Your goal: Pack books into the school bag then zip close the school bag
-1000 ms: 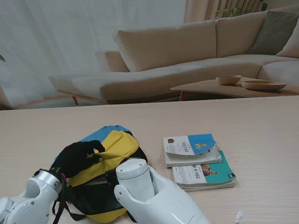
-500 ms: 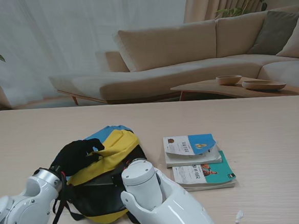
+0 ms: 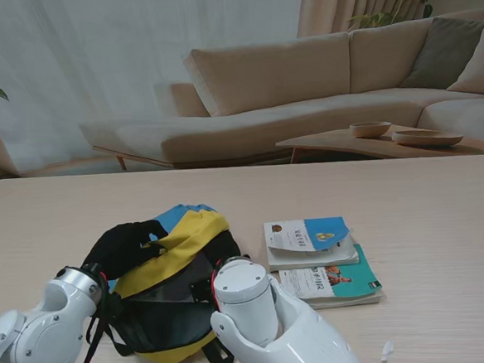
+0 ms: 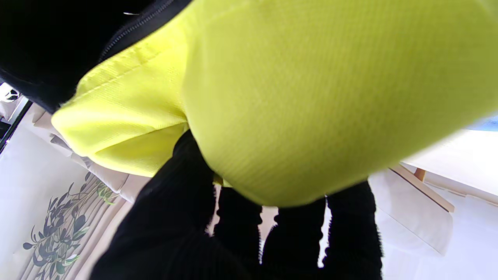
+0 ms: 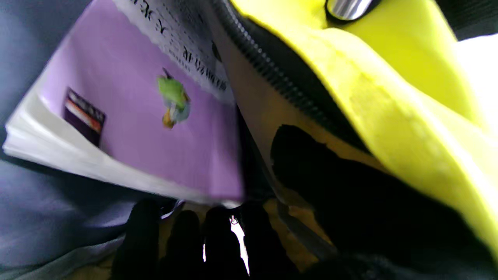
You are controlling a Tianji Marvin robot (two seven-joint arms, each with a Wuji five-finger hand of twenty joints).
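Living-room setting, pale wooden table (image 3: 410,211) | yellow, blue and black fabric school bag (image 3: 176,252) unzipped, lifted by left hand (image 3: 124,248) clamped on its flap | right hand (image 5: 233,241) inside, open beside purple-covered book (image 5: 155,128) | two teal-covered books (image 3: 318,259) unpacked, stacked right | zipping pending.

Light wood-grain table (image 3: 444,217). Lying directly on it: a yellow, blue and black school bag (image 3: 178,277) at the near left; two books (image 3: 318,263) stacked and offset just right of the bag; a small white scrap (image 3: 387,351) near the front right edge.
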